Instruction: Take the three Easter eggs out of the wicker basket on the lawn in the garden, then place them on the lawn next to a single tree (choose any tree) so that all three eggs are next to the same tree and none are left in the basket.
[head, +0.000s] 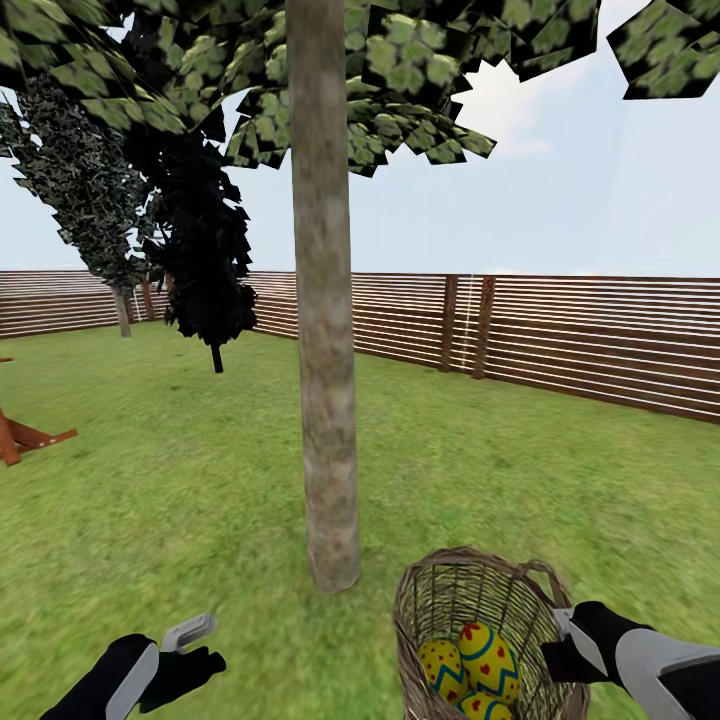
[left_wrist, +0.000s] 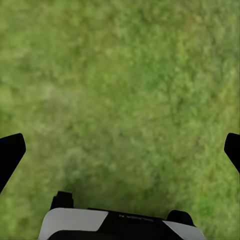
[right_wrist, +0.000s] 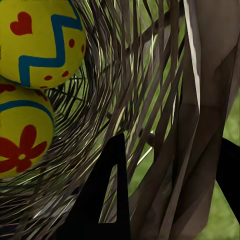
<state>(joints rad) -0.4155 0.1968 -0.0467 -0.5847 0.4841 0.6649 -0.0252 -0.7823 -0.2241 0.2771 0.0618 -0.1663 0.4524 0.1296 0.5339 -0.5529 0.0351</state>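
The wicker basket hangs above the lawn just right of the foot of the tree, whose bare trunk rises through the middle of the head view. The three Easter eggs lie inside the basket, yellow with red marks and blue zigzags. Two of them show close up in the right wrist view, one egg resting against another. My right gripper is shut on the basket's wall at the rim, one finger inside and one outside. Over bare grass left of the trunk, my left gripper hangs open.
A brown slatted fence closes the garden behind. A near-black conical tree and another dark tree stand at the back left. A wooden playset leg pokes in at the left edge. Grass spreads around the trunk.
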